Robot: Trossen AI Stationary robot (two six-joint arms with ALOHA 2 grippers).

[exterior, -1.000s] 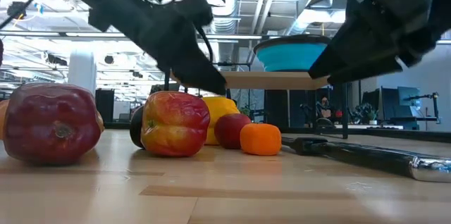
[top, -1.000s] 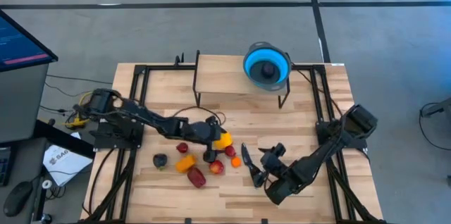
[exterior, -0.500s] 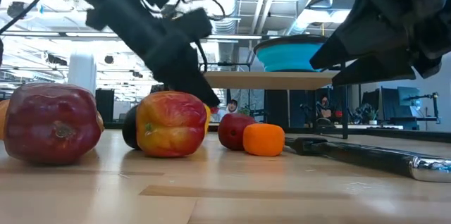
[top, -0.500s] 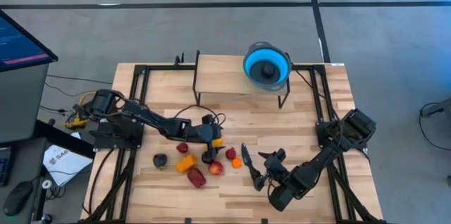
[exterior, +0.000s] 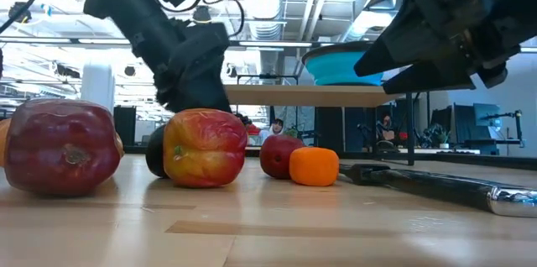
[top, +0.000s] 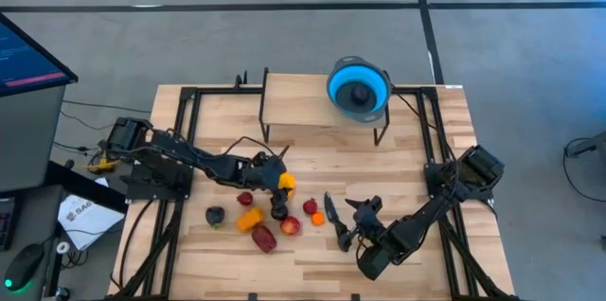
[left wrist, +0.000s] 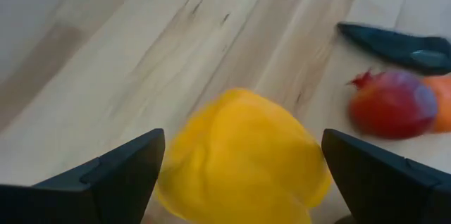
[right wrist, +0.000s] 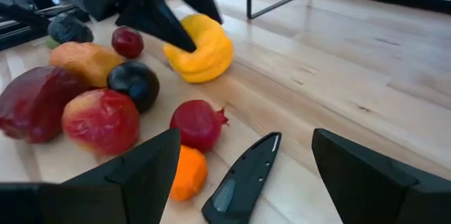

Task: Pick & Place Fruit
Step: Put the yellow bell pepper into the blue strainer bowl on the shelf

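fruit is the matter here: a yellow, lumpy pepper-shaped toy piece [top: 284, 182] sits on the pale wooden counter [top: 407, 164] between the spread fingers of the left hand [top: 276, 181], which frames it on both sides; whether the fingers touch it yet i cannot tell, and it does not look lifted. just beside it lies the rest of the cluster: a small dark red pomegranate-like piece [right wrist: 198, 125], a small orange round piece [right wrist: 186, 173], a glossy black-purple ball [right wrist: 136, 84], a red-and-yellow apple [exterior: 204, 147], a large dark red piece [exterior: 59, 146], an orange pepper-like piece [top: 249, 220] and a dark piece set a little apart [top: 216, 215]. a slim black-handled knife [right wrist: 242, 179] lies next to the orange piece.

the right hand [top: 354, 228] hovers low near the knife, fingers apart and holding nothing.

the round blue bowl with a grey rim [top: 359, 88] stands on a small raised wooden shelf [top: 298, 105] at the far side, well apart from the fruit. something dark shows in it, too unclear to name. by my reading the task is barely begun: nearly all pieces are on the counter, and the yellow one looks like the first to be gripped and carried over.
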